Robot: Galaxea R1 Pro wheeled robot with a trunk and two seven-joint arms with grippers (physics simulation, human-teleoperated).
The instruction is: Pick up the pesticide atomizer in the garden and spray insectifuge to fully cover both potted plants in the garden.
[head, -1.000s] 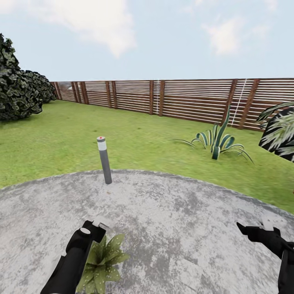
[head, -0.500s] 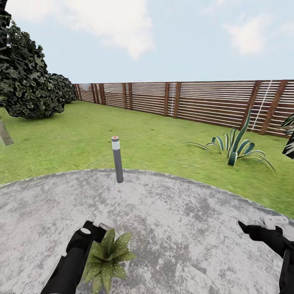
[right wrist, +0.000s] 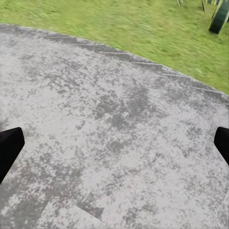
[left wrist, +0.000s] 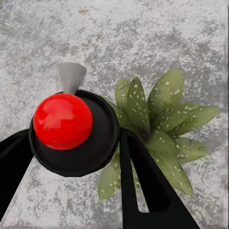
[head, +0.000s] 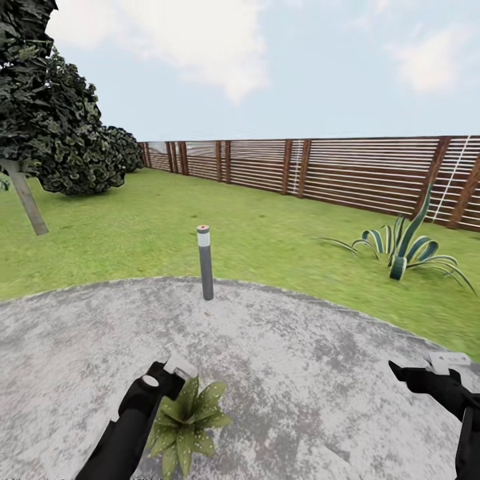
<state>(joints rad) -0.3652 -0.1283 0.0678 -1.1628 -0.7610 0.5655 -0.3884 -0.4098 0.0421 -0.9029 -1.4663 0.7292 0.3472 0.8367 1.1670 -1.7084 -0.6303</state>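
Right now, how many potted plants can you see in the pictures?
1. The potted plant sits on the paved patio, just beside the left hand. A second one may be out of view.

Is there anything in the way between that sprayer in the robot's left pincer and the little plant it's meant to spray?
Nothing visible. The left pincer holds the pesticide atomizer right beside the potted plant, with only bare patio around them. Whitish specks already dot its leaves.
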